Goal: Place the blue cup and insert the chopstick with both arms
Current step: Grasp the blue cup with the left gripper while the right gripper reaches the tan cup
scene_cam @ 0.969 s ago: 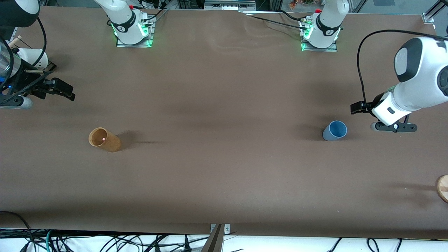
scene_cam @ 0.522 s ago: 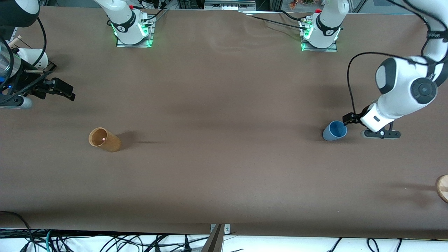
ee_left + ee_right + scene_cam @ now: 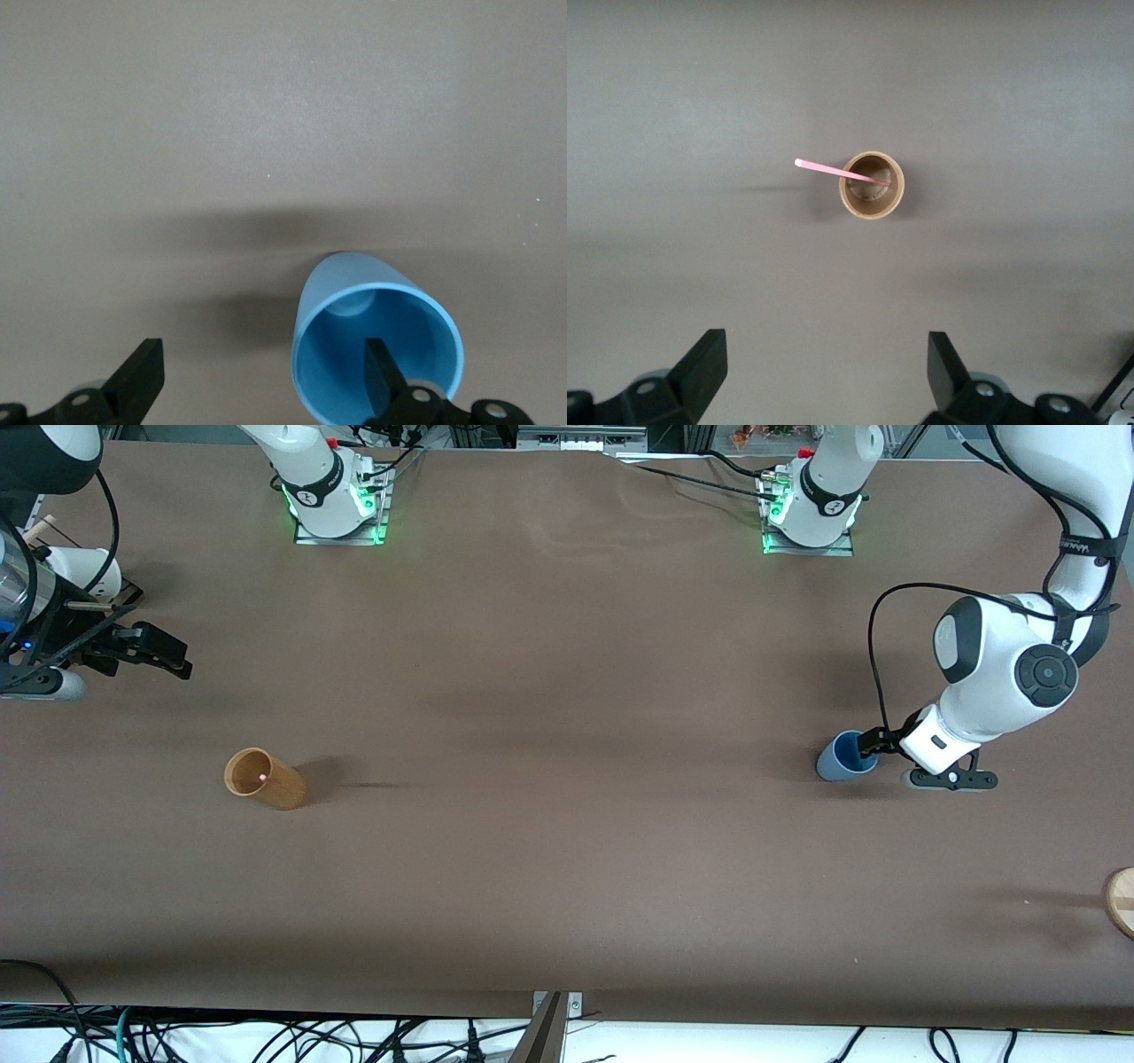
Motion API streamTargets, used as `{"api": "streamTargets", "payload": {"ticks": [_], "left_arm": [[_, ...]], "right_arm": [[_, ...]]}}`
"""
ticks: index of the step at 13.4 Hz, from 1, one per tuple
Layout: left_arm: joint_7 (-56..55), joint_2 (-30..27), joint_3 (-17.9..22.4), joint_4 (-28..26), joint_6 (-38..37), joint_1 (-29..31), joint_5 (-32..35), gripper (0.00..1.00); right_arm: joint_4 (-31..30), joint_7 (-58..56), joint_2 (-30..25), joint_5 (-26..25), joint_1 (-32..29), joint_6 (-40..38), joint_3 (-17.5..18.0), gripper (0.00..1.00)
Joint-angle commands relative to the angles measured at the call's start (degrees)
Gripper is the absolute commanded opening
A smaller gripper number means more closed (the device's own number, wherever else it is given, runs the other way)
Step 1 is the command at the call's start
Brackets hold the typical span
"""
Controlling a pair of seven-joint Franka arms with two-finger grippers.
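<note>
The blue cup [image 3: 834, 763] stands upright on the brown table toward the left arm's end. My left gripper [image 3: 875, 742] is open and down at the cup's rim. In the left wrist view one finger [image 3: 383, 367] is inside the blue cup [image 3: 354, 292] and the other [image 3: 142, 376] is outside over bare table, with the left gripper [image 3: 261, 379] straddling the wall. The chopstick [image 3: 833, 170] leans in a tan wooden cup [image 3: 266, 779]; its pink tip [image 3: 263, 778] shows there. My right gripper [image 3: 152, 652] hangs open over the right arm's end, waiting; the right wrist view shows the right gripper [image 3: 824, 372] open with nothing between its fingers.
A round wooden disc [image 3: 1122, 900] sits at the table's edge at the left arm's end, nearer the camera than the blue cup. The two arm bases [image 3: 335, 500] [image 3: 811, 509] stand along the table edge farthest from the camera. Cables hang below the near edge.
The left arm has swung down and toward the blue cup, bringing one finger inside its rim. The right arm, both cups and the chopstick have not moved.
</note>
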Motion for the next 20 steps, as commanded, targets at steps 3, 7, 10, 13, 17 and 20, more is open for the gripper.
{"api": "streamTargets", "payload": {"ticks": [3, 7, 10, 13, 17, 20], "left_arm": [[1.1, 1.9, -0.2, 1.0, 1.6, 0.4, 0.9, 0.99], [1.1, 2.7, -0.2, 0.7, 2.4, 0.2, 0.8, 0.7], [1.1, 2.8, -0.2, 0.6, 2.4, 0.2, 0.7, 0.33], [0.5, 2.8, -0.2, 0.4, 2.1, 0.0, 0.3, 0.0], [0.3, 2.2, -0.2, 1.0, 1.3, -1.0, 0.2, 0.0], [-3.1, 1.0, -0.8, 3.7, -1.4, -4.2, 0.0, 0.0]], "right_arm": [[-0.7, 0.1, 1.2, -0.9, 1.3, -0.4, 0.5, 1.0], [-0.1, -0.4, 5.4, -1.8, 3.8, 0.2, 0.5, 1.0], [2.1, -0.7, 9.3, -2.9, 6.0, 0.5, 0.5, 1.0], [7.5, -3.5, 14.3, -2.9, 6.7, 0.5, 0.5, 1.0], [11.0, -9.9, 20.2, -7.4, 7.7, 0.5, 0.5, 1.0], [12.3, -10.9, 23.3, -11.9, 9.7, 0.1, 0.5, 1.0]]}}
